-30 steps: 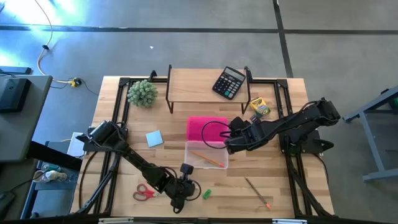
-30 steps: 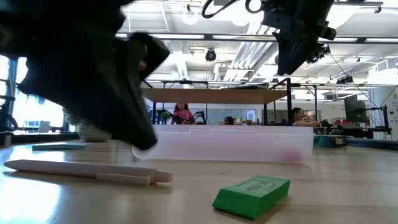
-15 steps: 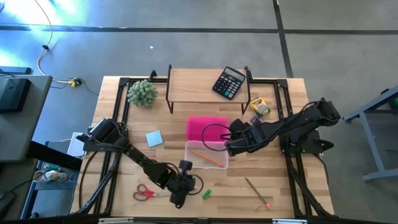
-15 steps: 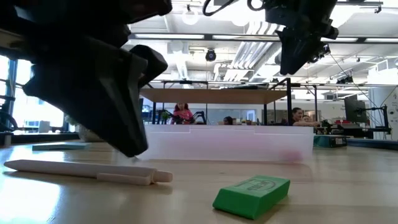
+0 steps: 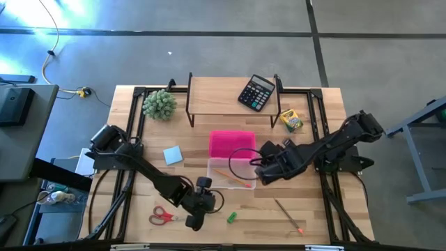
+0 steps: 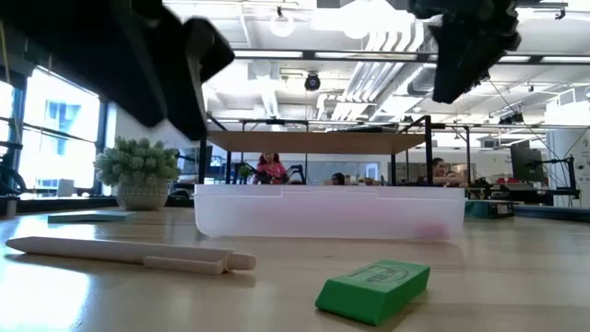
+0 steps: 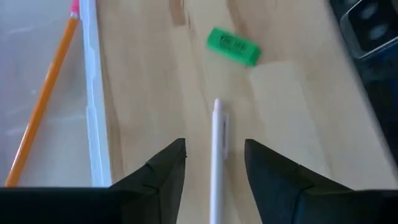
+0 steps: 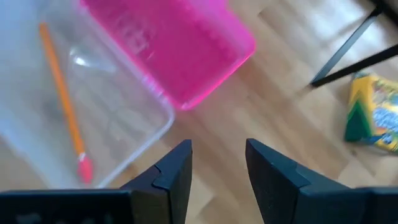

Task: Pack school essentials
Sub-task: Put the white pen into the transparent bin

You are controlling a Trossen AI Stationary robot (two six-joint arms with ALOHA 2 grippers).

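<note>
Wooden bench [image 5: 139, 139] under bright ceiling lights, a busy workshop visible behind it in the low view. Left claw [image 5: 194, 219] was down low over the white pen [image 7: 217, 158] a second ago; now it has lifted and its fingers stand apart, with the pen lying loose on the boards between them in the wrist view, nothing held. So that looks like a release or a missed pick, and the pen is not yet packed. Right claw [image 8: 216, 167] has slid a little toward the near side, hanging over the bench beside the box corner, fingers parted, empty. Clear plastic pencil box [image 5: 230, 174], thin-walled, frosted and rectangular, with its glossy pink lid [image 5: 232, 143] open behind; one orange pencil [image 5: 233, 178] with a pink eraser tip lies inside. Outside the box: green eraser [image 6: 373, 289], a small matte printed block near the pen; red-handled scissors [image 5: 161, 217]; second pencil [image 5: 288, 216]; light-blue notepad [image 5: 173, 155], flat square; yellow-and-green crayon box [image 5: 290, 120], cardboard. Most of the packing is left, I'd say. Black calculator [image 5: 256, 93] is up on the riser shelf, fuzzy plant ball [image 5: 159, 104] at the back corner.
</note>
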